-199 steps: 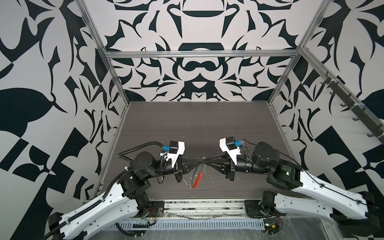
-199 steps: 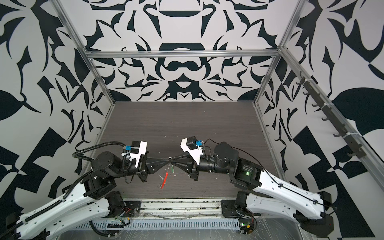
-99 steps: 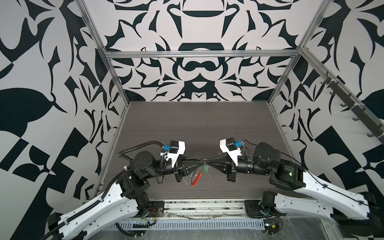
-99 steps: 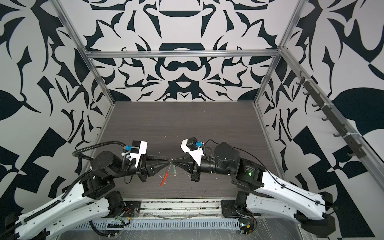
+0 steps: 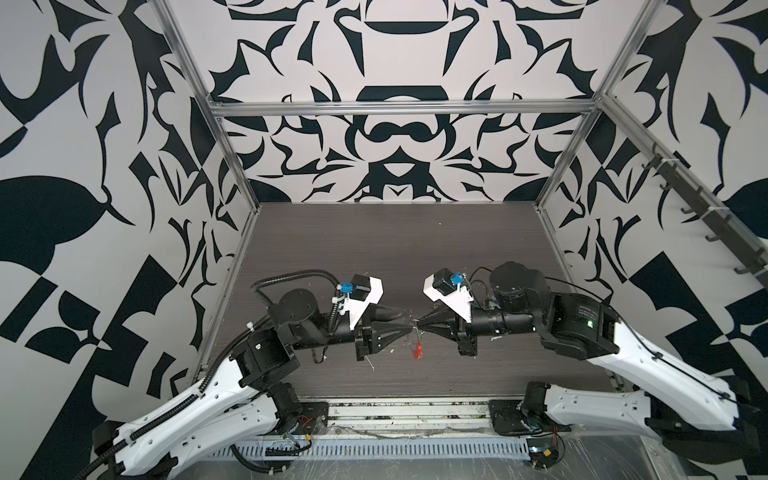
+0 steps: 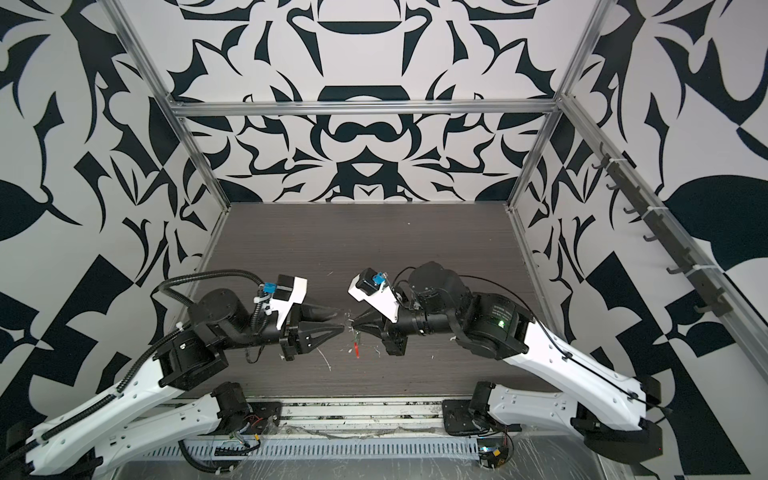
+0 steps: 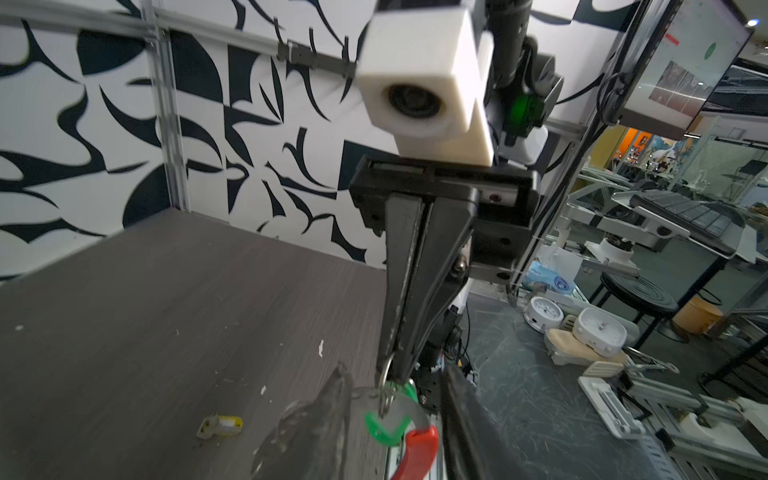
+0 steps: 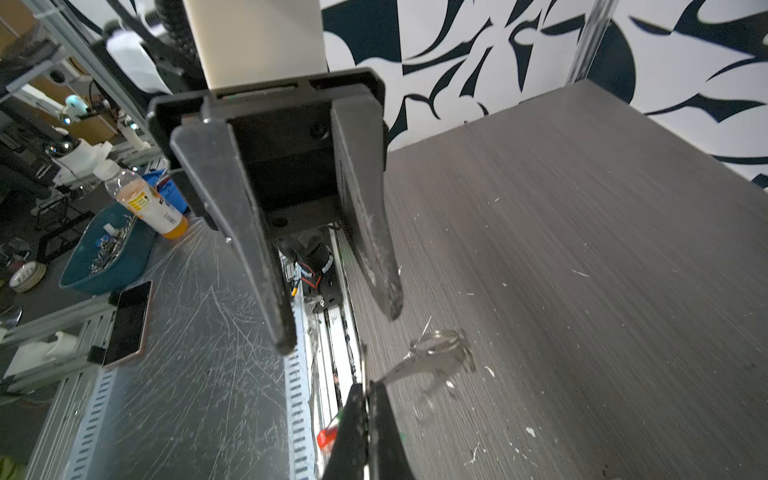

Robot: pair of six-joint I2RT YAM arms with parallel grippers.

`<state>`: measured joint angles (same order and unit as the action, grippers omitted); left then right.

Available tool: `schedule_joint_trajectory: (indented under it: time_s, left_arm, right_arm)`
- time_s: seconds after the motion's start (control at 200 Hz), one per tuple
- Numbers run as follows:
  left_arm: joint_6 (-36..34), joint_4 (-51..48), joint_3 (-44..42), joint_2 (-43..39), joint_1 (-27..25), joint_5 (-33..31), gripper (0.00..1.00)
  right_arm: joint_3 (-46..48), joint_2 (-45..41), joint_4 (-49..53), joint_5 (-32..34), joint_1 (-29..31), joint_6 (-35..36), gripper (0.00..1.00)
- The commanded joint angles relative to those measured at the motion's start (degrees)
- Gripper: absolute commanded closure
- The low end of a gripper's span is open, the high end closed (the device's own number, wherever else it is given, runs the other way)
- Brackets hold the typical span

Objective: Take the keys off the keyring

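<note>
Red tells you what changed: a second ago the red sleeve of the keyring lay slanted between two clenched tools; now it hangs straight down under the right tool alone. Your left tool has let go. Its jaws stand partly apart with nothing between them, and the right wrist view shows both fingers clear of the ring, tips just beside it.

Your right tool is clenched, jaws pressed together on the thin metal of the keyring at the very tips. That pinch carries the whole ring, up off the bench near its front edge, between the two tools. The grey metal below the tips is smeared in both wrist views, so I judge the ring is swinging from the release.

The green tag hangs on the ring just beside the sleeve, so the task is not finished. A small yellow piece lies loose on the bench, well apart from the ring; whether it is one of the keys I cannot tell. I read the release as a re-grip: your free left tool is placed to take the green tag and work it off while the right holds the ring. Let the swing settle first.
</note>
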<state>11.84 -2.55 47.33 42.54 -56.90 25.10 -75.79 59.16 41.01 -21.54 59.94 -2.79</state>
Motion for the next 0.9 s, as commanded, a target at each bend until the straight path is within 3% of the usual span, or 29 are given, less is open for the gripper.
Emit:
schedule_joint_trajectory:
  time_s: [0.0, 0.145, 0.33, 0.615, 0.805, 0.9]
  left_arm:
    - [-0.8, -4.6, 3.1, 1.4, 0.1, 2.7, 0.63]
    - [-0.9, -7.5, 4.7, 3.4, 0.1, 2.8, 0.63]
    - [-1.3, -7.7, 4.8, 3.2, 0.1, 2.6, 0.77]
    - [-1.4, -6.7, 5.2, 4.5, 0.1, 2.8, 0.81]
    - [-0.9, -5.0, 4.9, 4.8, 0.1, 2.3, 1.0]
    - [-0.2, -2.2, 3.7, 4.2, 0.1, 0.6, 1.0]
  right_arm:
    - [-4.5, 0.8, 4.3, -3.6, -1.1, 2.5, 1.0]
    - [-6.4, 2.3, 6.3, -5.3, -2.4, 3.0, 1.0]
    - [-7.0, 3.0, 7.0, -6.4, -3.4, 2.9, 1.0]
    - [-8.7, 4.7, 8.4, -7.2, -3.7, 3.0, 1.0]
    - [-9.6, 5.6, 8.7, -7.1, -3.7, 3.0, 1.0]
    - [-9.0, 5.5, 7.4, -6.9, -3.7, 2.2, 1.0]
